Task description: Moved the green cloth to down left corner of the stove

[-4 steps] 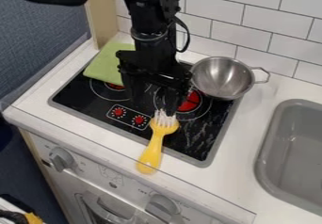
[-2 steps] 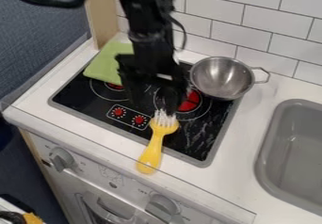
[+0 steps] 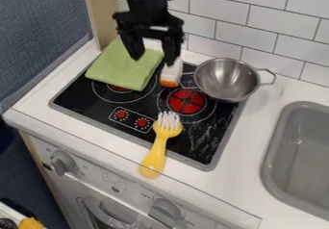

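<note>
- Pincer (image 3: 153, 59): spread, its two fingers well separated, pointing down above the rear of the stove (image 3: 96, 105). No item is pinched between them.
- Green cloth (image 3: 125, 69): located on the rear left part of the stove, below the pincer and extending left of it in the view. One fingertip overlaps the cloth in the view; contact cannot be determined. The cloth lies folded or bunched, partly covering a red burner.
- White item with an orange end (image 3: 171, 74): on the stove, just below the pincer's right-hand finger in the view, near the cloth. Contact with the finger cannot be determined.
- Metal bowl (image 3: 225, 79): right of and lower than the pincer in the view, upright, with its handle (image 3: 267, 77) directed away from the pincer.
- Yellow brush (image 3: 157, 151): well below the pincer in the view, white bristles over the stove, handle reaching across the front counter (image 3: 103, 141).
- Grey sink (image 3: 273, 160): well apart from the pincer, toward the lower right of the view.
- Tiled wall (image 3: 257, 28): behind the pincer.
</note>
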`<state>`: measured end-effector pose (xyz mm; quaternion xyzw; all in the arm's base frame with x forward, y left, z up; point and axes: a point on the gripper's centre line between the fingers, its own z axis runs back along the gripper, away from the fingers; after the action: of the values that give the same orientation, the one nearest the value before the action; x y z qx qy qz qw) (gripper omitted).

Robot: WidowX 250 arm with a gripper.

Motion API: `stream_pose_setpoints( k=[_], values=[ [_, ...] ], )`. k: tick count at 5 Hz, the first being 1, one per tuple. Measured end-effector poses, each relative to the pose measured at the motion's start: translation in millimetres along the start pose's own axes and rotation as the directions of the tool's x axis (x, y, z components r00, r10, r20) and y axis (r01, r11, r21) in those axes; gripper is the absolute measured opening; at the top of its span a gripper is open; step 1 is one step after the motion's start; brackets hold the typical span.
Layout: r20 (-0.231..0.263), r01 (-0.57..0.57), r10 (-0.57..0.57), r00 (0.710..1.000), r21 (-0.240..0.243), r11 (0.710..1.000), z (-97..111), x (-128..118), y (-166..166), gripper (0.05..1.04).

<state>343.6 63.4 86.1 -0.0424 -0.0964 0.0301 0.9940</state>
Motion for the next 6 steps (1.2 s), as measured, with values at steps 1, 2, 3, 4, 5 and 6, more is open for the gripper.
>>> stream_pose_setpoints(
  k=[1, 2, 3, 4, 5, 6],
  values=[
    [-0.028, 0.032, -0.031, 0.999, 0.021, 0.999, -26.2, 29.8, 18.7, 1.000],
    [-0.069, 0.071, -0.066, 0.995, 0.081, 0.994, -43.1, 44.7, 41.0, 1.000],
    [-0.092, 0.039, -0.030, 0.995, 0.103, 0.994, -50.5, 39.7, 64.3, 1.000],
    [-0.110, 0.019, -0.005, 0.994, 0.123, 0.992, -56.0, 38.1, 79.4, 1.000],
    [-0.109, -0.008, 0.024, 0.994, 0.147, 0.989, -60.4, 34.5, 87.5, 1.000],
    [-0.132, -0.010, 0.030, 0.991, 0.151, 0.989, -76.6, 31.8, 89.5, 1.001]
  ],
)
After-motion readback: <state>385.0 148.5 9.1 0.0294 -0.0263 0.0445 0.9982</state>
